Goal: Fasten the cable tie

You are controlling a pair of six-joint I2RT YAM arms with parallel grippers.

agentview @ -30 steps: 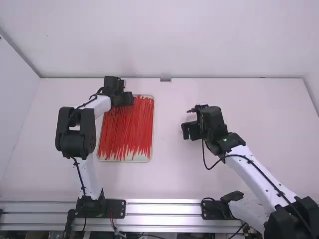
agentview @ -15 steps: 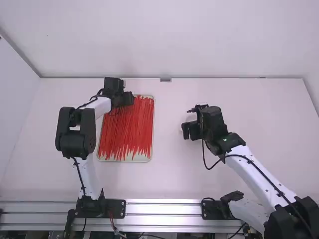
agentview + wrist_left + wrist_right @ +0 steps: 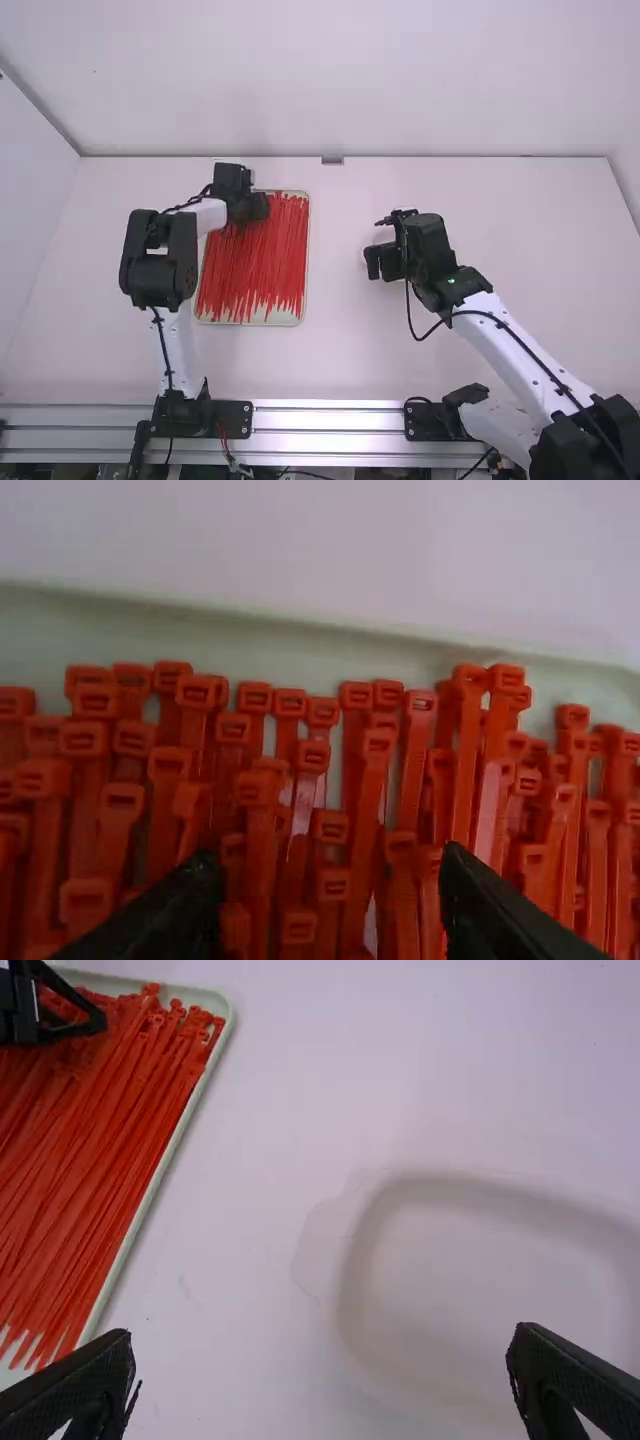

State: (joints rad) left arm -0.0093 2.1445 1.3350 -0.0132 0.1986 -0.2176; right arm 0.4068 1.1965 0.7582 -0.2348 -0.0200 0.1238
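The left gripper [image 3: 328, 868] hung over the far end of the tray [image 3: 250, 321]. Its jaws were about half open just above the crowded heads of the red cable ties [image 3: 250, 700] and gripped nothing. The right gripper [image 3: 385, 262] hovered over the bare table [image 3: 500, 210] beside the tray, its jaws wide open and empty. To my eye, the trick would be to come down on one tie's head and close narrowly, so its neighbours would not lift with it.
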